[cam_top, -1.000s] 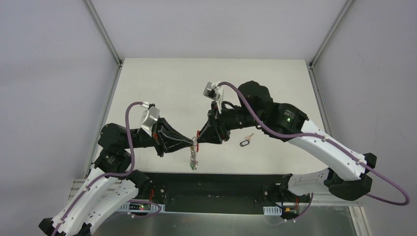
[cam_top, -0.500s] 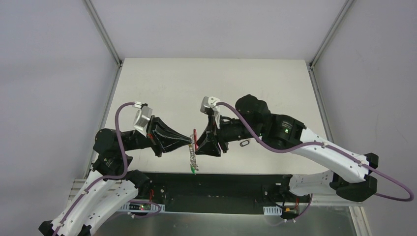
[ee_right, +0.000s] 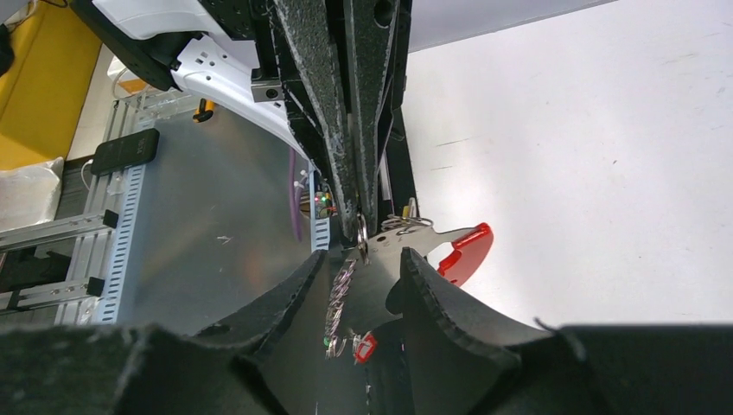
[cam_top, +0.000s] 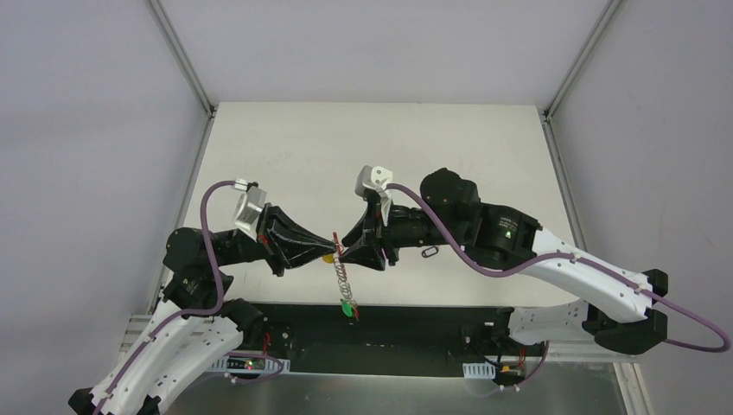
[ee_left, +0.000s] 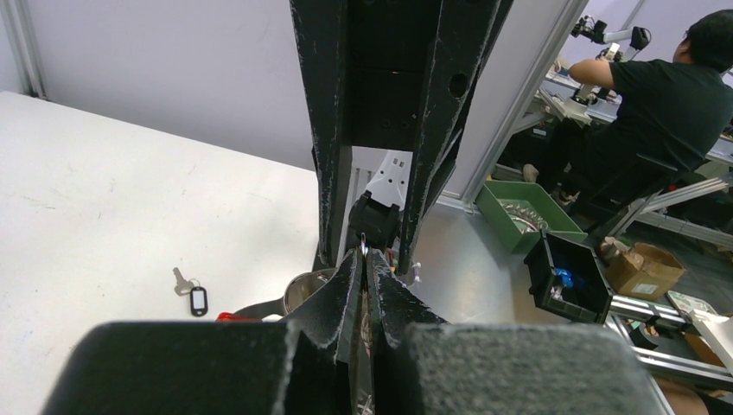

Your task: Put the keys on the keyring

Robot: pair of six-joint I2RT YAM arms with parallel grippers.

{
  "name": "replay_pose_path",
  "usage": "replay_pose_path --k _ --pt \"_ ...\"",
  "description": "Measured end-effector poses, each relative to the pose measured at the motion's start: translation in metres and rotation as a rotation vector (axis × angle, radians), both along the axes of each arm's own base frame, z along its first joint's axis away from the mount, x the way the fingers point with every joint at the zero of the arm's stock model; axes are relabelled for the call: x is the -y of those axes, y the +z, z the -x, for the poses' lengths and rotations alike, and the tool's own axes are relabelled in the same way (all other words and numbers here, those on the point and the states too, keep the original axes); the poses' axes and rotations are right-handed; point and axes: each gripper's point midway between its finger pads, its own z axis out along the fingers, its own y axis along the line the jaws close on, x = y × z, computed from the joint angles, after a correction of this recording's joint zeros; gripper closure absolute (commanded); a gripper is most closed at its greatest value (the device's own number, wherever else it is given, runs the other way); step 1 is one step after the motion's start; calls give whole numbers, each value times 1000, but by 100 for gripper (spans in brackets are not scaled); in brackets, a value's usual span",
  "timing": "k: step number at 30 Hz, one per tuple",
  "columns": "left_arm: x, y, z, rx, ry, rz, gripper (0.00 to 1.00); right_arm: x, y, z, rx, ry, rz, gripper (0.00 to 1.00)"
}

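Both grippers meet in mid-air above the table's near edge. My left gripper (cam_top: 334, 249) (ee_left: 365, 258) is shut on a small metal ring at the top of the keyring (cam_top: 343, 278). The keyring's silver plate (ee_right: 432, 238) with its red end (ee_right: 467, 251) sits between the fingers of my right gripper (cam_top: 347, 251) (ee_right: 363, 259), which stand a little apart around it. A row of silvery loops hangs down, carrying keys with a green tag (cam_top: 347, 304) and a red tag (ee_right: 363, 346). One key with a black tag (cam_top: 430, 252) (ee_left: 197, 298) lies loose on the table.
The white table (cam_top: 285, 156) stretches behind the grippers, with metal frame posts at its far corners. A black rail (cam_top: 389, 324) runs along the near edge under the hanging loops. A small yellow piece (cam_top: 328, 257) shows under the left fingers.
My right gripper shifted slightly toward the near edge. The row of loops has dropped and now hangs longer, with the green tag lower. The red end is less visible from above.
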Motion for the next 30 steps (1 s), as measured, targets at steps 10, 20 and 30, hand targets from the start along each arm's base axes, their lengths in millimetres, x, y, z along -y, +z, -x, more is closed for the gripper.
replay_pose_path --k 10,20,30 --pt "-2 2 3 9 -1 8 100 -2 3 -1 18 -4 -13 64" --pt "-2 2 4 1 -4 9 100 -4 6 2 35 9 -28 69" --pt "-3 4 6 0 -7 15 100 -6 5 4 48 23 -25 80"
